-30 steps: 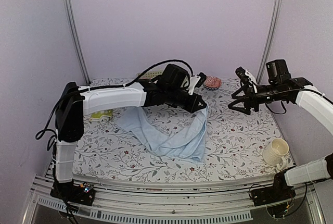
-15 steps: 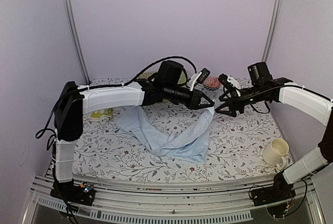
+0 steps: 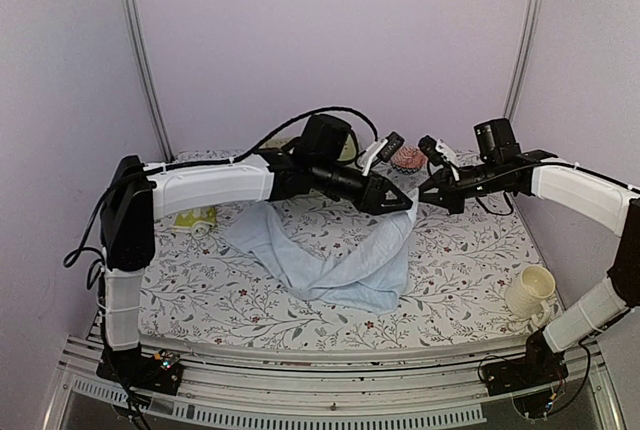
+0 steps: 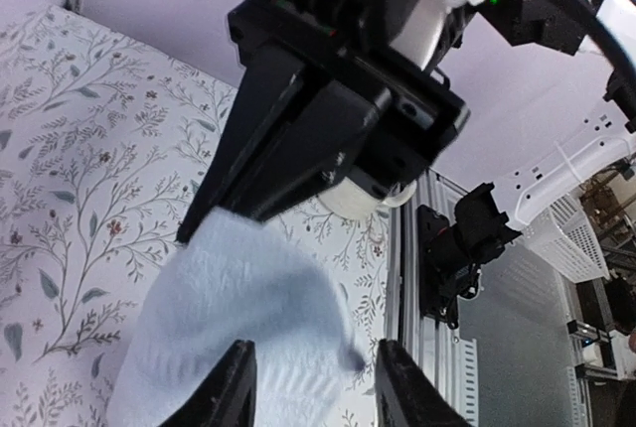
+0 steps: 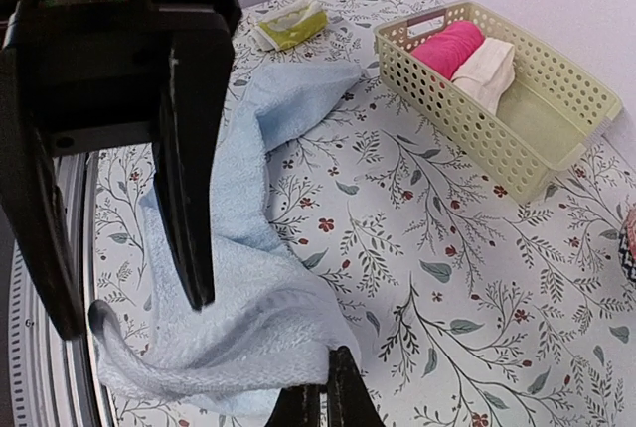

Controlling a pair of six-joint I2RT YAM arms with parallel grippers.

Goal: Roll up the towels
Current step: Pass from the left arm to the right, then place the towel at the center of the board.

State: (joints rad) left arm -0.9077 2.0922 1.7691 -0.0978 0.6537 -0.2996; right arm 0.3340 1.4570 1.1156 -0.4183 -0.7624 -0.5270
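The light blue towel [image 3: 335, 265] lies partly on the table, one corner lifted in mid-air [image 5: 238, 338]. My right gripper [image 5: 323, 402] is shut on that raised corner, also seen from above [image 3: 424, 196]. My left gripper [image 4: 316, 392] faces it tip to tip [image 3: 404, 199]. Its jaws stand apart, with the towel's [image 4: 238, 318] cloth lying loose between them. The yellow-green towel [image 3: 195, 220] sits bunched at the table's left side, apart from both grippers [image 5: 290, 26].
A pale yellow basket [image 5: 542, 114] at the back holds a pink roll [image 5: 449, 46] and a cream-white roll [image 5: 487, 71]. A cream cup [image 3: 530, 292] stands at the front right. A small red patterned object [image 3: 408, 158] lies at the back.
My right gripper swung left to the raised towel corner and shut on it. My left gripper, which held that corner, has opened.
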